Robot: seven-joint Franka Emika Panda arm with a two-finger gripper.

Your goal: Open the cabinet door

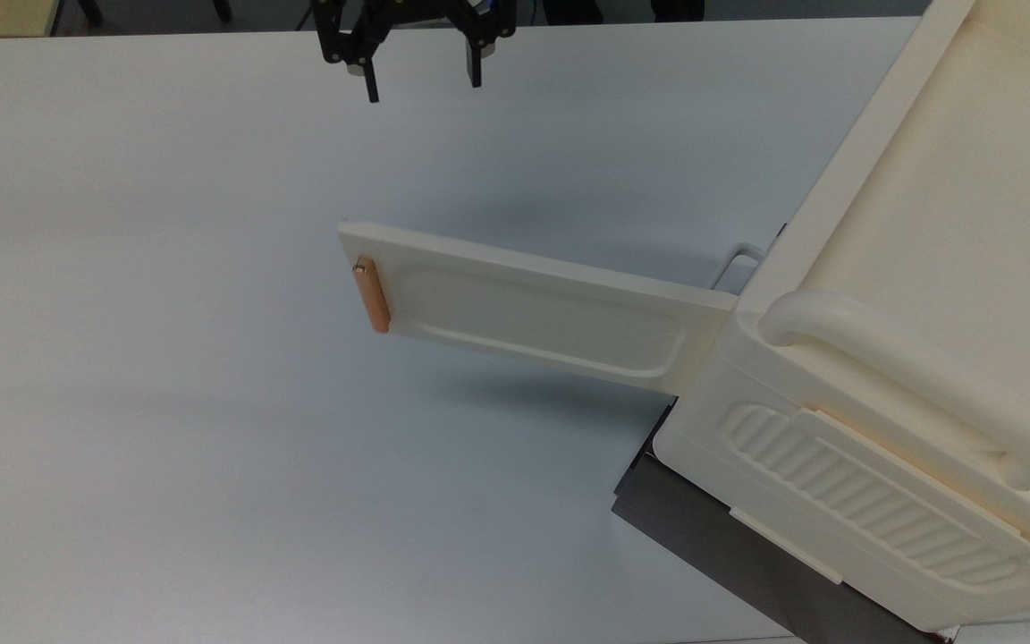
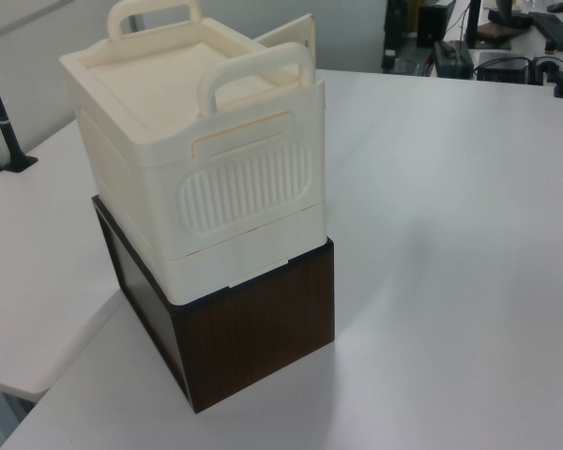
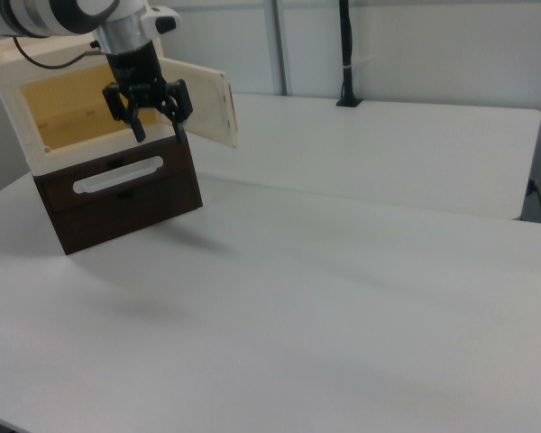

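Cream plastic cabinet door stands swung wide from the cabinet, hinged at the cabinet's front corner and projecting toward the top view's left over the white table. Its copper-orange handle sits at the free edge. The gripper hovers well apart from the door, jaws spread and holding nothing. In the right view the cabinet interior is exposed. Judgement: the opening is essentially complete; only withdrawal remains.
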